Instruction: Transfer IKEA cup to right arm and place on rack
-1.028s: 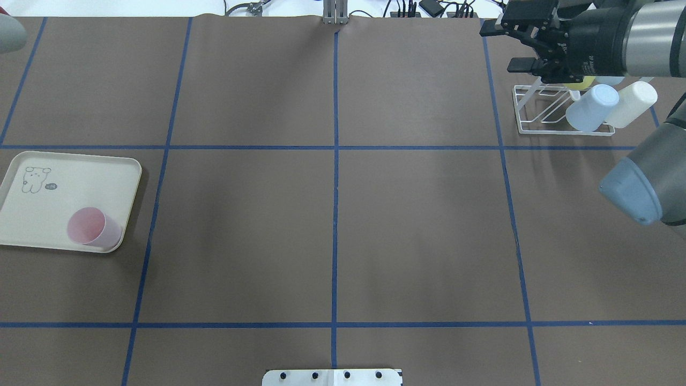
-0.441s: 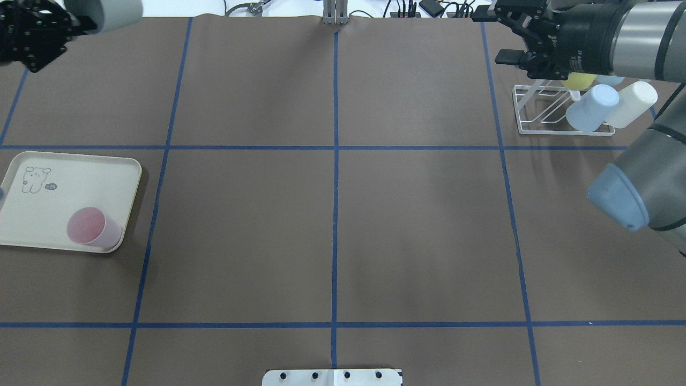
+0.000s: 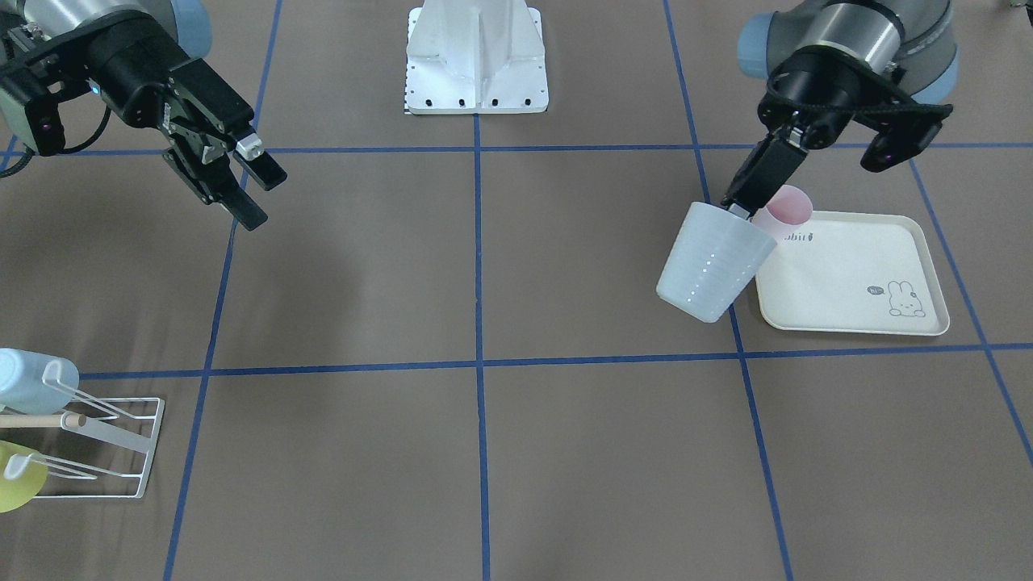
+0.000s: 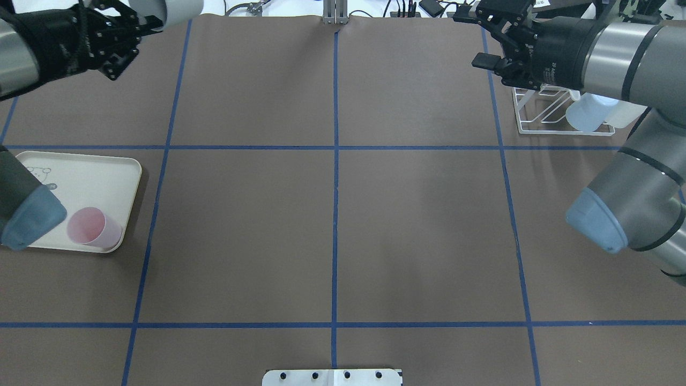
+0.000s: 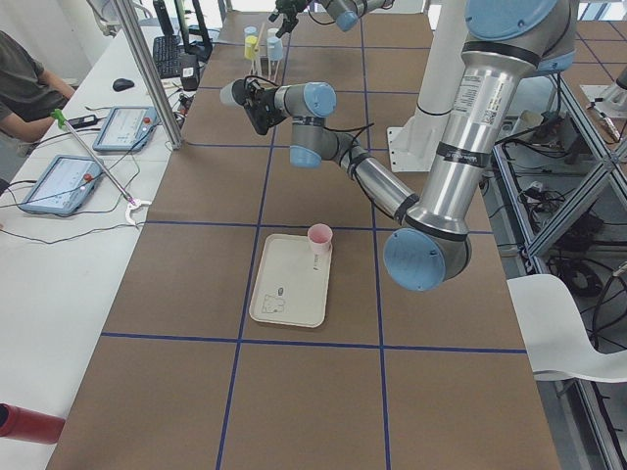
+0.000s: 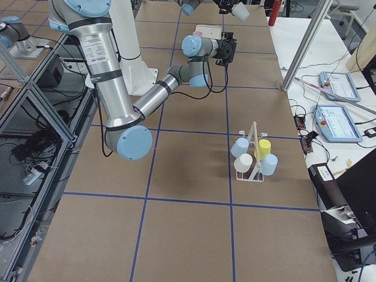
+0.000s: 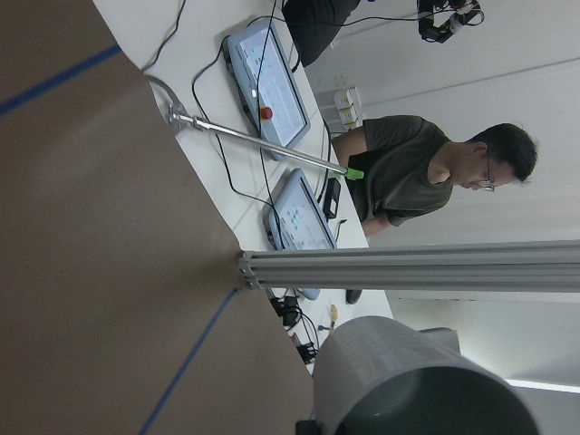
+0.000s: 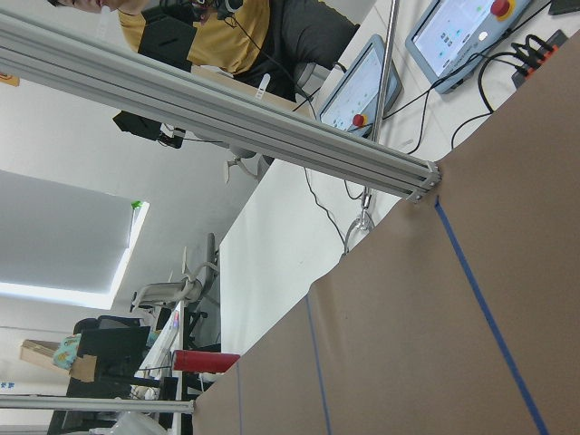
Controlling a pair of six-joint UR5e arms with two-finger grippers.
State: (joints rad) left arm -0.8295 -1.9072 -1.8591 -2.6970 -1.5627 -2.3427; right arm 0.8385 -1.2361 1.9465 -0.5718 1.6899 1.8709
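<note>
Left hand (image 3: pixel 740 208): I see it clamped on the rim of the IKEA cup (image 3: pixel 710 262).
IKEA cup: pale, tilted, held in the air beside the tray (image 3: pixel 839 274).
Right hand (image 3: pixel 260 199): fingers apart, above the tabletop (image 3: pixel 484 452), well apart from the cup.
Rack (image 3: pixel 121 452): I read a blue cup (image 3: pixel 28 379) and a yellow cup (image 3: pixel 18 484) on it.
Tray: a pink cup (image 3: pixel 787 206) stands at its corner.

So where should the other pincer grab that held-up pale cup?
Probably around the wall near its closed base, from the side facing the right pincer: the left pincer holds the pale cup by its rim, leaving the tilted lower body free.
</note>
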